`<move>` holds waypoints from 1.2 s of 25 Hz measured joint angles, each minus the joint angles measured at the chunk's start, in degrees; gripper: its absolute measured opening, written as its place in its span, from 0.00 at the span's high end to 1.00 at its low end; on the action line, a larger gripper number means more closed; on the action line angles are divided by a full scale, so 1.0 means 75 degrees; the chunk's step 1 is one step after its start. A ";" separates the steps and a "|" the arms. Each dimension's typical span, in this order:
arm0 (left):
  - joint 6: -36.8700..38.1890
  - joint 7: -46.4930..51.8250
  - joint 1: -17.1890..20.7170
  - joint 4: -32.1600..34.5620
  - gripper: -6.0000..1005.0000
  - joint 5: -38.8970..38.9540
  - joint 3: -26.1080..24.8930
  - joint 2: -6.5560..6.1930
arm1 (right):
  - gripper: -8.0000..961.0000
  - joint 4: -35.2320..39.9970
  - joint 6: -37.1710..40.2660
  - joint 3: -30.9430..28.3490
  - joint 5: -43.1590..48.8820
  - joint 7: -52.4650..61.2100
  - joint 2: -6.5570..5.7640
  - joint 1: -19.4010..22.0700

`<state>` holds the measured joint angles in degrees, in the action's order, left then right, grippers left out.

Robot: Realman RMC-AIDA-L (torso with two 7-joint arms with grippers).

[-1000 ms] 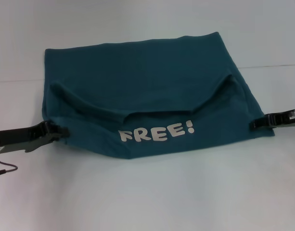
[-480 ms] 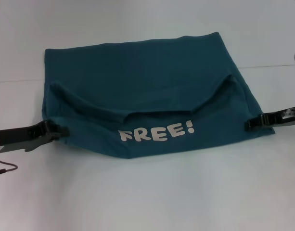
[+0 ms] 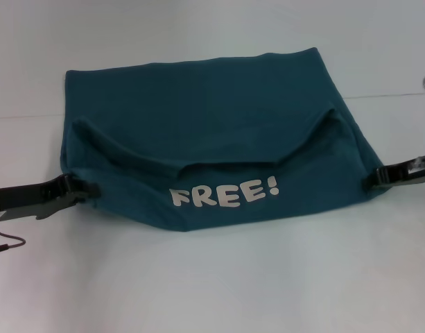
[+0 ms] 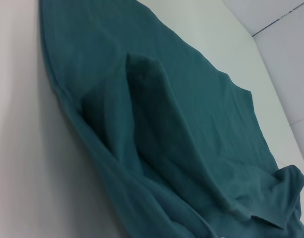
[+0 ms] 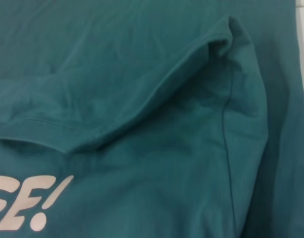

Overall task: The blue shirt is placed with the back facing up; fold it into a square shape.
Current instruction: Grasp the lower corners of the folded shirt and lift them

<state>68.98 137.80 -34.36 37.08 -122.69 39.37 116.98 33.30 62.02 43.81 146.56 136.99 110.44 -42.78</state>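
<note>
The shirt (image 3: pixel 198 132) lies spread on the white worktop (image 3: pixel 212 277), already folded to a rough rectangle, with its near part turned up and over so that a white "FREE!" print (image 3: pixel 224 192) shows on the flap. Since half a second ago the right pincer (image 3: pixel 375 177) has drawn outward from the shirt's right near corner, where it had reached further in over the cloth; the corner is now being gathered between the pincer's tips, and that pincer is closing. The left pincer (image 3: pixel 86 188) has stayed at the left near corner, its tips against the cloth edge; it is most likely clamped on the cloth. The flap has kept its place. It is judged that this fold has been laid down, and that a further fold is needed before a square is reached.
</note>
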 joint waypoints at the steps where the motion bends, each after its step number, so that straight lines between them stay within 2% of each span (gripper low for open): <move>1: 0.0028 0.0008 0.0000 0.0005 0.97 0.0000 0.0000 -0.0002 | 0.75 0.0077 0.0109 -0.0032 -0.0012 0.0026 -0.0029 0.0012; 4: 0.0227 0.0104 -0.0009 0.0033 0.97 -0.0039 0.0012 -0.0065 | 0.81 0.0368 0.0482 -0.0093 -0.0024 0.0159 -0.0104 0.0068; 7: 0.0645 0.0390 -0.0083 0.0091 0.97 -0.0258 0.0034 -0.0261 | 0.95 0.0792 0.1109 -0.0105 -0.0023 0.0327 -0.0212 0.0135; 9: 0.1210 0.0812 -0.0209 0.0313 0.97 -0.0751 0.0012 -0.0474 | 0.95 0.1141 0.1687 -0.0111 -0.0025 0.0475 -0.0302 0.0148; 15: 0.2752 0.1684 -0.0506 0.1406 0.97 -0.1719 -0.0050 -0.0906 | 0.95 0.2359 0.3853 -0.0161 -0.0012 0.1223 -0.0718 0.0011; 18: 0.3466 0.1789 -0.0659 0.1723 0.97 -0.1970 -0.0222 -0.1069 | 0.95 0.2984 0.4595 -0.0247 0.0007 0.1431 -0.0771 -0.0012; 22: 0.4076 0.1839 -0.0656 0.2206 0.97 -0.2098 -0.0446 -0.1078 | 0.95 0.3517 0.5120 -0.0471 0.0011 0.1561 -0.0772 0.0023; 30: 0.4167 0.1647 -0.0430 0.2355 0.97 -0.2006 -0.0542 -0.0989 | 0.95 0.3244 0.5421 -0.0544 -0.0086 0.1411 -0.0699 0.0151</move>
<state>100.23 150.16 -37.59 54.74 -137.73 35.30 109.57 57.62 102.68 39.72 145.91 147.57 105.20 -41.65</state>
